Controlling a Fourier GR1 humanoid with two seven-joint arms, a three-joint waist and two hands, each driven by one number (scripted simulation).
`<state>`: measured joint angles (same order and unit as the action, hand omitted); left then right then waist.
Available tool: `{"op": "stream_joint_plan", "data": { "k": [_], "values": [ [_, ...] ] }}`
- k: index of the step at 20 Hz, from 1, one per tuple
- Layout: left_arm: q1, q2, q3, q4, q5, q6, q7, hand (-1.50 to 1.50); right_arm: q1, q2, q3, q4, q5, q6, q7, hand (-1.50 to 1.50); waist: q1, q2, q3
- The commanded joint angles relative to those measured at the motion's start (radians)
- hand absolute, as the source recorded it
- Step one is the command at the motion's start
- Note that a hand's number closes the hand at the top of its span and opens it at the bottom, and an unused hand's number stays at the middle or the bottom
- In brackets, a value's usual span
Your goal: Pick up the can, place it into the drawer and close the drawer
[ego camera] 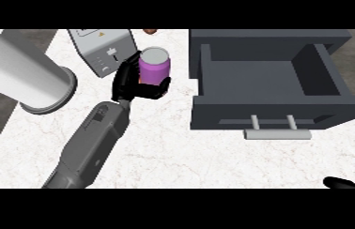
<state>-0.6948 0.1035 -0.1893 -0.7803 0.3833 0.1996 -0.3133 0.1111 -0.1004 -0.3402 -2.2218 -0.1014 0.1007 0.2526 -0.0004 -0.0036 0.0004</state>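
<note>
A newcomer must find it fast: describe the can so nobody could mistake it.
Start at the open dark grey drawer on the right of the white counter and look left. There the left robot hand curls round the can, beside a grey toaster. It alone is purple, with a pale grey top.

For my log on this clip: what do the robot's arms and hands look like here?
The left forearm is a chunky grey casing with a darker panel near the wrist. Its left hand is black, with jointed fingers and a thumb. Of the right hand only a black tip shows at the lower right edge; its forearm is out of view.
</note>
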Motion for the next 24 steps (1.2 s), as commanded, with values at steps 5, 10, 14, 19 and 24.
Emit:
{"op": "stream_joint_plan", "data": {
  "k": [5,10,14,19,24],
  "values": [
    [-0.145,-0.023,-0.007,-0.172,-0.036,0.084,0.256,1.50,0.024,-0.001,0.005,-0.070,-0.013,0.008,0.054,-1.50,-0.006,0.000,0.000],
    [-0.249,-0.059,-0.012,-0.210,-0.082,0.161,0.372,1.50,-0.009,0.039,0.084,-0.049,0.081,-0.032,0.063,-1.50,-0.004,0.002,0.000],
    [-0.395,-0.060,-0.013,-0.196,-0.117,0.198,0.501,1.50,-0.002,0.044,0.076,-0.026,0.090,-0.032,0.031,-1.50,-0.005,0.002,0.000],
    [-0.578,-0.102,0.007,-0.015,-0.108,0.234,0.494,1.50,-0.060,0.005,0.037,-0.033,0.053,-0.040,0.070,-1.50,-0.028,0.008,0.000],
    [-0.658,-0.103,0.024,0.102,-0.093,0.228,0.474,1.50,-0.110,-0.034,0.007,-0.048,-0.001,-0.045,0.147,-1.50,-0.032,0.010,0.000]
  ]
}}
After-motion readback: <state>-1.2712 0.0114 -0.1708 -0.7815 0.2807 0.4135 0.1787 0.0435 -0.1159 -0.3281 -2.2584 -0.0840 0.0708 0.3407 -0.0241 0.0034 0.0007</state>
